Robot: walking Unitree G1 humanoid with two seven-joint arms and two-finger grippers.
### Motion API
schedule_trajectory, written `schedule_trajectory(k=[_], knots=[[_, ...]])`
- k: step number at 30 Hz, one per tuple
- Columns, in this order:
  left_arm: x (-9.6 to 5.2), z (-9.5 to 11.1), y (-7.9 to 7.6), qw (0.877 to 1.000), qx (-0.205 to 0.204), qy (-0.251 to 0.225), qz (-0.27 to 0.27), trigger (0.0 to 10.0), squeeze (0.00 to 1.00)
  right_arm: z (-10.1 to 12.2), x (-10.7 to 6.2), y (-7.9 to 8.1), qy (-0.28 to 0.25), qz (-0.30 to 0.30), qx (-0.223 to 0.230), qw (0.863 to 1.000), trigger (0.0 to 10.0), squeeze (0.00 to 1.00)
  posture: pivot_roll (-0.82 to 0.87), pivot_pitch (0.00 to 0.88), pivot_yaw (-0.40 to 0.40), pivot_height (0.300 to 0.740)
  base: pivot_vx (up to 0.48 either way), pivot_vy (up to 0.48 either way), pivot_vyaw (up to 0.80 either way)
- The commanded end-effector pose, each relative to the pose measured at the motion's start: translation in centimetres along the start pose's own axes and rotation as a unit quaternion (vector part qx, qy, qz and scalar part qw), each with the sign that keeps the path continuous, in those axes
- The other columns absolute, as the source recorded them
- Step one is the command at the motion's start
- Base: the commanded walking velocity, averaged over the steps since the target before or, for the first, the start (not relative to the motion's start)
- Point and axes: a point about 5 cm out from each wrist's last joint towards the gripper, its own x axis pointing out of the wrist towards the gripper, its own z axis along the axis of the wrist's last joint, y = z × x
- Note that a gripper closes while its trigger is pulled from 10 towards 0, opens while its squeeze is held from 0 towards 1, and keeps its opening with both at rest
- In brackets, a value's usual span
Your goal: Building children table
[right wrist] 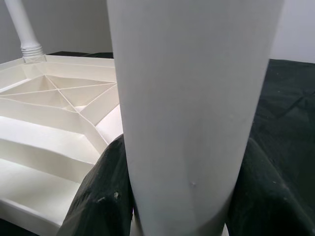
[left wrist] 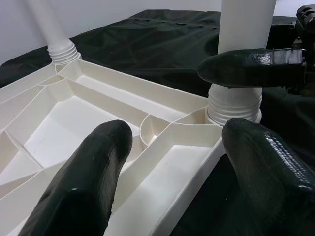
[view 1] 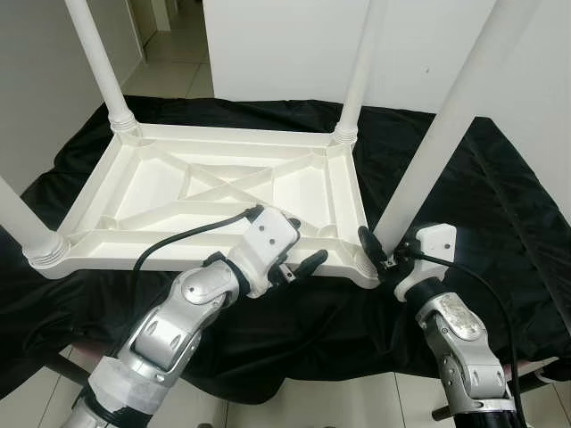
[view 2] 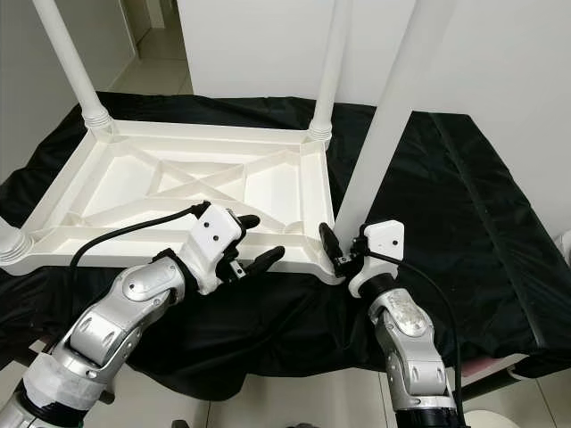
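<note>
**Right tool grips the near right leg of the upturned table**

A white plastic children's table (view 1: 223, 192) lies upside down on a black cloth (view 1: 500, 205) that covers the desk. Its ribbed underside faces up, with crossing braces between the raised rim walls. Four white legs stand up from the corners: a far left leg (view 1: 96, 62), a far right leg (view 1: 361, 71), a near left leg (view 1: 22, 223) at the edge of the head views, and a near right leg (view 1: 446, 125) that leans a little to the right.

The right tool (view 1: 379, 254) is at the near right corner, closed on the near right leg just above its threaded socket. In the right wrist view the leg fills the gap between the two black fingers (right wrist: 101, 196), one on each side and touching it.

The left tool (view 1: 299, 254) hovers over the near rim of the table, just left of that same corner, pointing toward it. Its fingers (left wrist: 78, 191) are spread apart and hold nothing; in the left wrist view they frame the corner socket (left wrist: 234, 105), with one finger of the right tool lying across the leg just above the socket.

Pale floor tiles (view 1: 303, 406) show below the near edge of the desk, and a white wall (view 1: 285, 45) stands behind it.
</note>
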Motion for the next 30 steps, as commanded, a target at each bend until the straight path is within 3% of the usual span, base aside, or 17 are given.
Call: schedule_trajectory(k=[1,3,8,14,20,27,28,30], knots=[[0.1,0.3,-0.8,0.998,0.002,-0.007,-0.061,10.0,0.0,-2.4,-0.4,0.2,0.059,-0.021,0.047,0.997,10.0,0.0,-0.01,0.079,0.006,0.74,0.0,0.0,0.0],[0.1,0.3,-0.9,0.998,0.001,-0.009,-0.06,10.0,0.0,-1.7,0.0,1.2,0.031,-0.068,0.054,0.996,10.0,0.0,-0.01,0.077,-0.002,0.74,0.0,0.0,0.0],[0.1,0.3,-1.1,0.998,-0.002,-0.01,-0.062,10.0,0.0,-1.4,0.3,1.9,0.013,-0.117,0.066,0.991,10.0,0.0,-0.01,0.074,-0.006,0.74,0.0,0.0,0.0],[0.2,0.3,-1.5,0.997,-0.003,-0.011,-0.07,10.0,0.0,-1.8,0.6,3.0,0.012,-0.226,0.085,0.97,10.0,0.0,0.0,0.051,-0.005,0.74,0.0,0.0,0.0],[0.4,0.3,-1.3,0.997,-0.004,-0.013,-0.071,10.0,0.0,-1.5,1.0,4.1,-0.006,-0.23,0.096,0.968,10.0,0.0,0.0,0.013,0.005,0.74,0.0,0.0,0.0],[0.5,0.5,-0.8,0.998,0.0,-0.014,-0.067,10.0,0.0,-1.4,0.7,4.0,-0.013,-0.249,0.085,0.965,10.0,0.0,0.0,0.006,0.02,0.74,0.0,0.0,0.0],[0.5,0.5,-0.7,0.998,0.001,-0.012,-0.066,10.0,0.0,-1.2,0.8,4.1,-0.02,-0.244,0.079,0.966,10.0,0.26,0.0,0.006,0.02,0.74,0.0,0.0,0.0],[0.5,0.5,-0.7,0.998,0.002,-0.011,-0.066,10.0,0.0,-1.0,0.9,4.2,-0.026,-0.241,0.075,0.967,10.0,0.26,0.0,0.006,0.02,0.74,0.0,0.0,0.0]])
